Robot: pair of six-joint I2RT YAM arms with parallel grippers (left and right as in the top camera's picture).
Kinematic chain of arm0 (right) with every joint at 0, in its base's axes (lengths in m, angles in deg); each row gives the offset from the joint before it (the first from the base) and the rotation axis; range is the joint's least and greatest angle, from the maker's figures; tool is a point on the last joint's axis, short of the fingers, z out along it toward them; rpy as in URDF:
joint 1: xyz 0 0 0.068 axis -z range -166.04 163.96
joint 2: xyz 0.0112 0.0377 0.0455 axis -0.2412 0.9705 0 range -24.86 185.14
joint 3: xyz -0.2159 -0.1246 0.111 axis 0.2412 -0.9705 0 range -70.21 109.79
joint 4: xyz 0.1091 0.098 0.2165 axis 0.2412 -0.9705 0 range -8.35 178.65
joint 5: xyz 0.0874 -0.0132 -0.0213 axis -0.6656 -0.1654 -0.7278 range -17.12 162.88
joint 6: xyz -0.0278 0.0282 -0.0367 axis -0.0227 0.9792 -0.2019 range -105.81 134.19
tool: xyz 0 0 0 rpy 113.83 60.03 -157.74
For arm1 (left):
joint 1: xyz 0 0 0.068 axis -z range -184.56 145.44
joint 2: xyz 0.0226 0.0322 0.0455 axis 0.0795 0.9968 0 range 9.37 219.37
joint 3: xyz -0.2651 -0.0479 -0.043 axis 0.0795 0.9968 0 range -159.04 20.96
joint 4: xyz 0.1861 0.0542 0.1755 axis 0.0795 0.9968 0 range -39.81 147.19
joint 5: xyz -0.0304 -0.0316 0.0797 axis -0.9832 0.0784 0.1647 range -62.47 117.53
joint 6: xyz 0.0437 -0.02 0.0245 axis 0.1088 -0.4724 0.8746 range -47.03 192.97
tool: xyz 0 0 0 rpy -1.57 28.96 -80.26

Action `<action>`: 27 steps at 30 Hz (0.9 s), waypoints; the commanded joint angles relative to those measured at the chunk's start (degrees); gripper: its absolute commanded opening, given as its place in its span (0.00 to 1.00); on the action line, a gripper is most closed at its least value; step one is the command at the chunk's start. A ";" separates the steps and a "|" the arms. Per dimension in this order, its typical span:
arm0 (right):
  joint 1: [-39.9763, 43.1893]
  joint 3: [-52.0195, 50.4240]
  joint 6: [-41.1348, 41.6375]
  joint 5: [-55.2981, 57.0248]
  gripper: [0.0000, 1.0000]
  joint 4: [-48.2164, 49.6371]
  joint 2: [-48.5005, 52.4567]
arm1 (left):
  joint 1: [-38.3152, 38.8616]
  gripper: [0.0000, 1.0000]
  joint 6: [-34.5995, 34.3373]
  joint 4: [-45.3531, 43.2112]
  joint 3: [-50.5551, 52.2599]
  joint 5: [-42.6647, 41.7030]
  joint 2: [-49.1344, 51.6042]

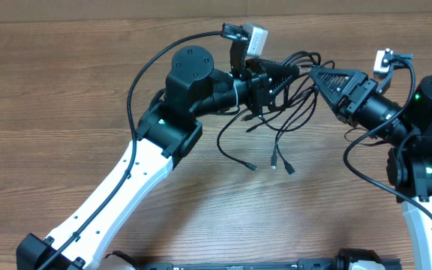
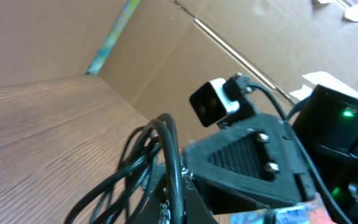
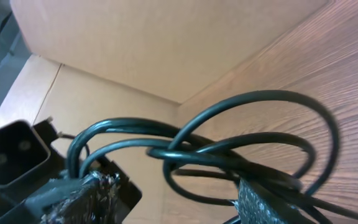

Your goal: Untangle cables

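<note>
The cables (image 1: 295, 97) are thin black cords bunched in mid-air over the wooden table, between my two grippers. Their loose ends hang down to small plug tips (image 1: 276, 161) near the tabletop. My left gripper (image 1: 280, 71) is shut on the bundle. In the left wrist view one cord (image 2: 169, 155) runs straight up out of the left gripper (image 2: 173, 202). My right gripper (image 1: 315, 73) points left at the bundle. In the right wrist view its taped fingers (image 3: 86, 193) stand apart, and the cables (image 3: 229, 152) loop across the right gripper (image 3: 173, 205) and over the right-hand finger.
A brown cardboard wall (image 1: 126, 9) runs along the table's far edge. Thicker black arm cables (image 1: 366, 172) arc by the left arm (image 1: 145, 71) and the right arm. The right gripper's black body (image 2: 253, 162) fills the left wrist view close by.
</note>
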 commanded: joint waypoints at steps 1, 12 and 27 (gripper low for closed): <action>0.39 0.68 1.88 3.13 0.63 0.09 -0.35 | 1.05 0.04 -1.33 -1.44 -0.39 -2.69 -0.28; 0.37 0.68 1.92 3.28 0.53 -1.60 2.80 | 5.55 0.04 0.44 -3.43 -0.39 -2.16 -0.26; 0.37 0.68 1.42 3.34 0.06 -4.46 4.79 | 5.86 0.04 0.44 -5.38 -0.39 -2.40 -0.26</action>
